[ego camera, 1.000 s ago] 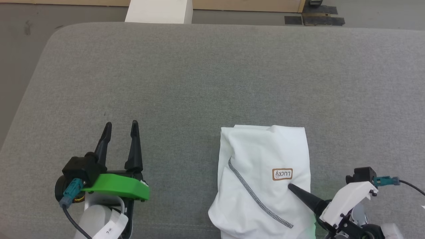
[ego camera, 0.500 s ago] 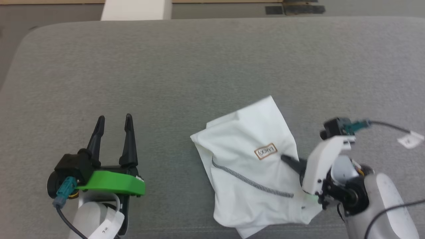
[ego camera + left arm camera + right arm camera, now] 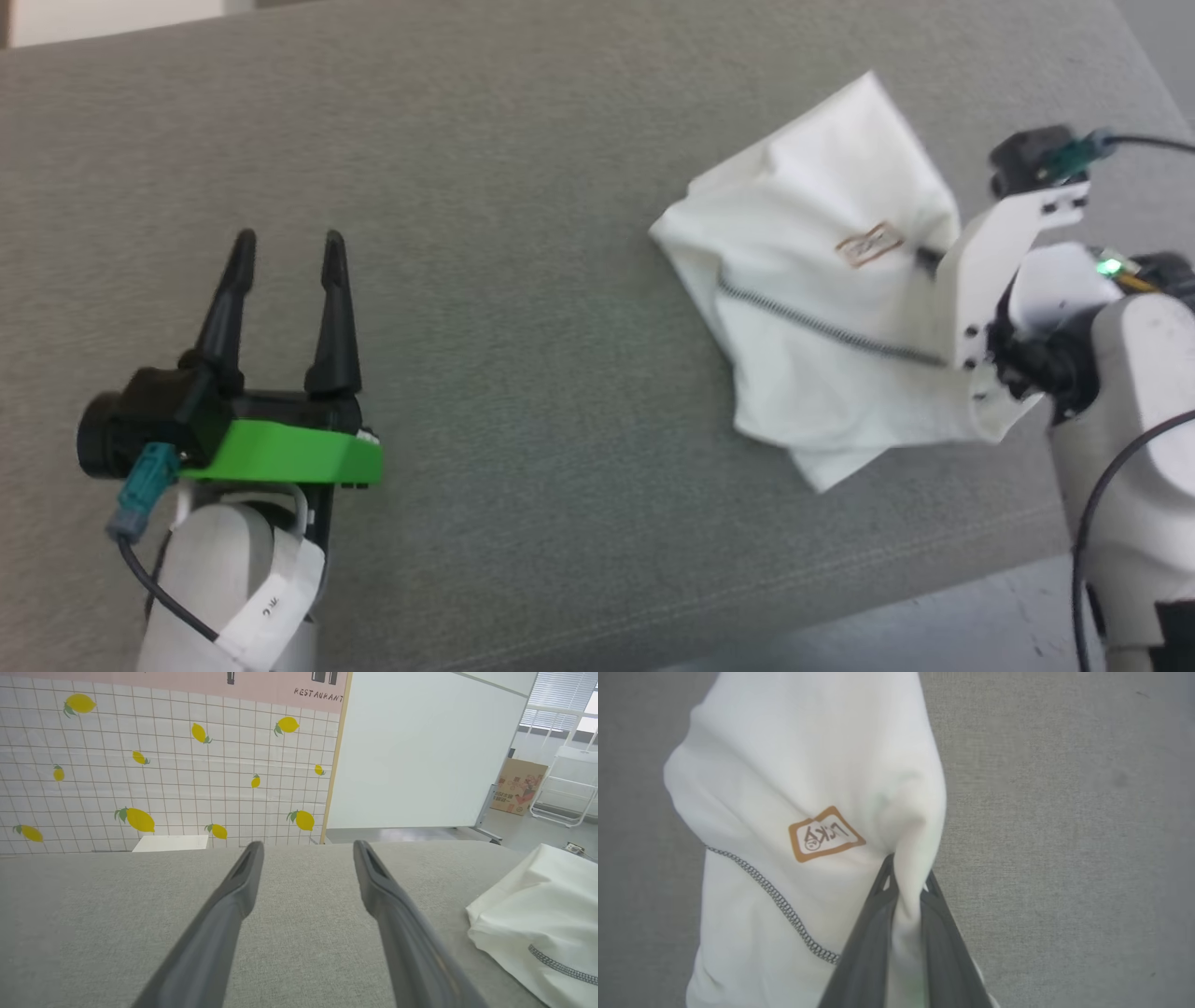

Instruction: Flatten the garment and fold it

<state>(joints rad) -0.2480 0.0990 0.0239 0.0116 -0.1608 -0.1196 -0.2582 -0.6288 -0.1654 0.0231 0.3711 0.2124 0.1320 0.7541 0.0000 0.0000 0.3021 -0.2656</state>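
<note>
Shut now where it was spread a second ago, the right claw has pinched the garment, which has changed from a flat folded rectangle into a raised, bunched bundle. The head camera has swung too, so part of that shift is only apparent. The garment sits at the right end of the bench, near its front edge. The left claw hovers well apart with its fingers spread and nothing between them.

The pinch takes only a narrow ridge of thin cloth, so a quick pull could slip it free. With nothing pinning the far side, the whole bundle might drag towards the bench's right edge instead of opening.

The right wrist view shows that ridge between the fingers, beside the brown label. In the head view the white mount hides this. The left wrist view shows the garment's lower edge resting on the bench.
</note>
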